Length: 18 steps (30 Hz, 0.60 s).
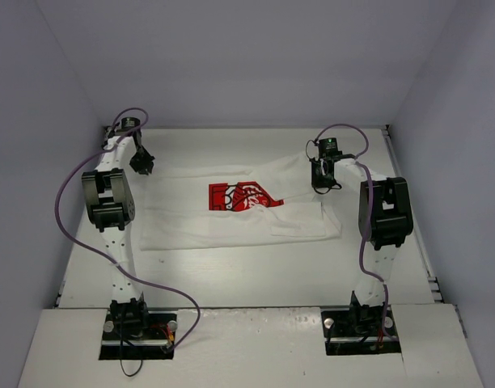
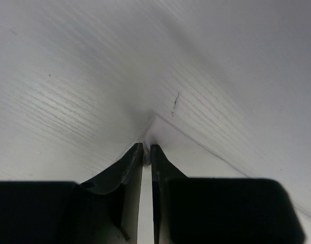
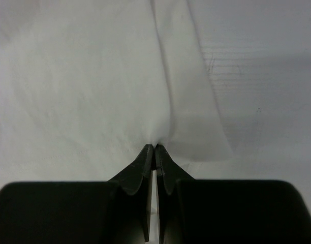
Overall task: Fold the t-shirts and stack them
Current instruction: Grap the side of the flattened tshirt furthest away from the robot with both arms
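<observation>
Left tool (image 2: 147, 150) and right tool (image 3: 155, 151) each clamp a t-shirt (image 1: 231, 228) edge, table (image 1: 255, 275) showing all round.

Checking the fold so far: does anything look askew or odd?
The white cotton t-shirt with a red graphic lies mostly flat, but its right side bunches toward the right end effector, and a fold hides part of the print.

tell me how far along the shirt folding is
Done: t-shirt laid out on the table, red graphic up. In hand: right fingers pinch its cloth; left fingers grip a corner. Left: the remaining folds and stacking.
</observation>
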Motion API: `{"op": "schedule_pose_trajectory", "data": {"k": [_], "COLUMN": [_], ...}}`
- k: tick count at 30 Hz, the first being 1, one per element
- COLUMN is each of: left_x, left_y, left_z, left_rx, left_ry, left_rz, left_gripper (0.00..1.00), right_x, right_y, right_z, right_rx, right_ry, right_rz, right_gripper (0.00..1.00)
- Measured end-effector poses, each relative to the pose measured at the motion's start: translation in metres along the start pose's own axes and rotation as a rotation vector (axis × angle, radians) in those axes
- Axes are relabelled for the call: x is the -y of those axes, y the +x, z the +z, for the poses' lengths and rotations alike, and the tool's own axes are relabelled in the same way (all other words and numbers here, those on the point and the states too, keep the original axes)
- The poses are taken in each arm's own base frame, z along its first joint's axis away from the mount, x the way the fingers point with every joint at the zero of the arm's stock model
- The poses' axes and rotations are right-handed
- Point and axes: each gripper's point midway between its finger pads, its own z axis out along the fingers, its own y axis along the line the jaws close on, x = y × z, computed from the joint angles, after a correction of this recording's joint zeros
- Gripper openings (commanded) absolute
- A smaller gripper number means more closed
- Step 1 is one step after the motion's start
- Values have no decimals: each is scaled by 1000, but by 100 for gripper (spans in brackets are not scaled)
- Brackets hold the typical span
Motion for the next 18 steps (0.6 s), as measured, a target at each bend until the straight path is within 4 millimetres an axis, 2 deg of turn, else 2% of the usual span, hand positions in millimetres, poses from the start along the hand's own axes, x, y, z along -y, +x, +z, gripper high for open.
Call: {"op": "schedule_pose_trajectory", "data": {"k": [6,9,18], "left_x": [7,7,7], "left_y": [-11,-12,-13], "left_z": [-7,-8,-9], "left_rx": [29,33,33], "left_ry": [20,24,25], "left_rz": [8,15,38], "left_gripper": [8,0,0], "right_x": [0,0,-1], "right_y": [0,0,-3], "right_z": [0,0,-3], "right_rx": [0,0,9], "right_ry": [0,0,-4], "right_rz": [0,0,1], "right_gripper": [0,0,0]}}
